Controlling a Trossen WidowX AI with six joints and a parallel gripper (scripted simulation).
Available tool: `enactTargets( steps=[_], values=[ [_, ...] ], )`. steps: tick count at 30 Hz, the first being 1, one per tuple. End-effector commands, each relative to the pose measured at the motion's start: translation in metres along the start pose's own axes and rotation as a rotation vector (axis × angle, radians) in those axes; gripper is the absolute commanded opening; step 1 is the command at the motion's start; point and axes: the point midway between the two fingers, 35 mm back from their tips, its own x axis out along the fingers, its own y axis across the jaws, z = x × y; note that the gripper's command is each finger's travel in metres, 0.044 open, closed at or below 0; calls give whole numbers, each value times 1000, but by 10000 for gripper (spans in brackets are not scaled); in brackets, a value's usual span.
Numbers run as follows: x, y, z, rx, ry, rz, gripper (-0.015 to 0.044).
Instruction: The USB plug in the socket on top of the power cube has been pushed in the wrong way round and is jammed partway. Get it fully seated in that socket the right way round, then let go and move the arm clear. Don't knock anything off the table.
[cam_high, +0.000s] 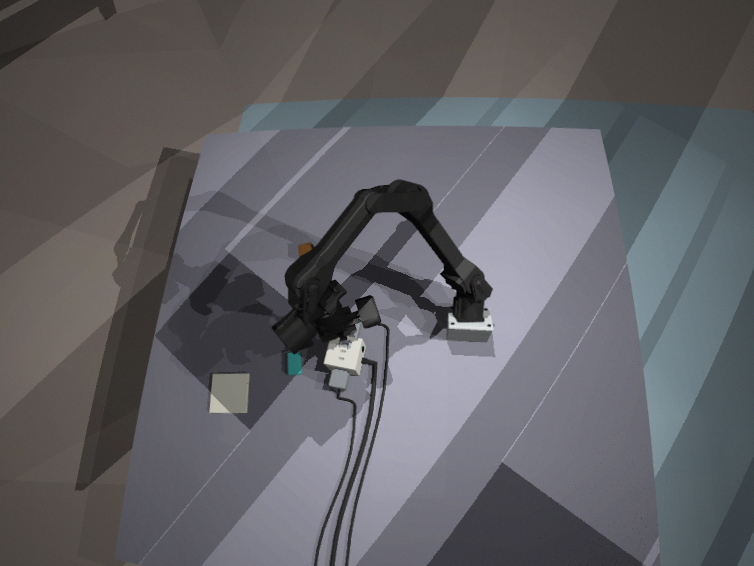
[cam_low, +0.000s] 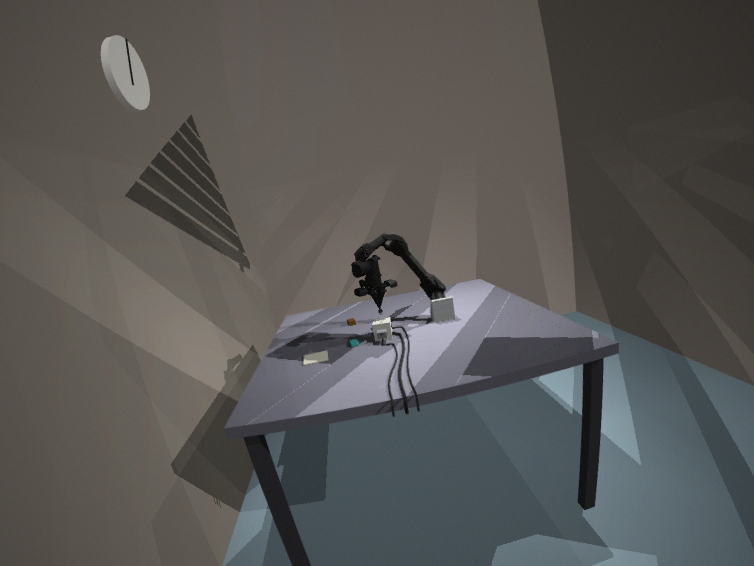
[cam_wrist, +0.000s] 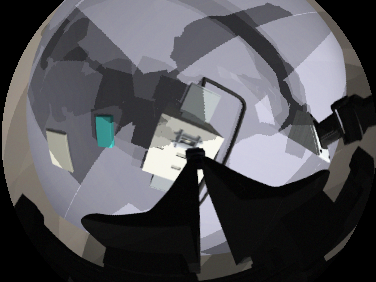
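Note:
The white power cube (cam_high: 342, 360) (cam_low: 380, 328) (cam_wrist: 166, 165) stands near the middle of the table (cam_high: 548, 316) (cam_low: 517, 341), with dark cables (cam_high: 359, 438) (cam_low: 401, 377) running from it to the front edge. My gripper (cam_high: 347, 339) (cam_low: 380, 309) (cam_wrist: 198, 163) points straight down over the cube's top. It is shut on the small USB plug (cam_low: 380, 313), which shows only as a dark tip between the fingers, right at the top socket. I cannot tell how deep the plug sits.
A teal block (cam_high: 294, 363) (cam_low: 353, 343) (cam_wrist: 104, 131) lies just left of the cube. A pale flat pad (cam_high: 229, 392) (cam_low: 315, 357) (cam_wrist: 59, 148) lies further left, an orange block (cam_high: 305, 248) (cam_low: 351, 321) behind. A grey plug (cam_high: 338, 380) sticks out of the cube's front. The arm's base (cam_high: 468, 325) (cam_low: 442, 308) stands at the right.

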Motion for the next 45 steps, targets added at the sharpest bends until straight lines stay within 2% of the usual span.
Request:
enactTargets(
  steps=[1, 45],
  values=[
    [0, 0, 0, -99, 0, 0, 0],
    [0, 0, 0, -1251, 1, 0, 0]
  ],
)
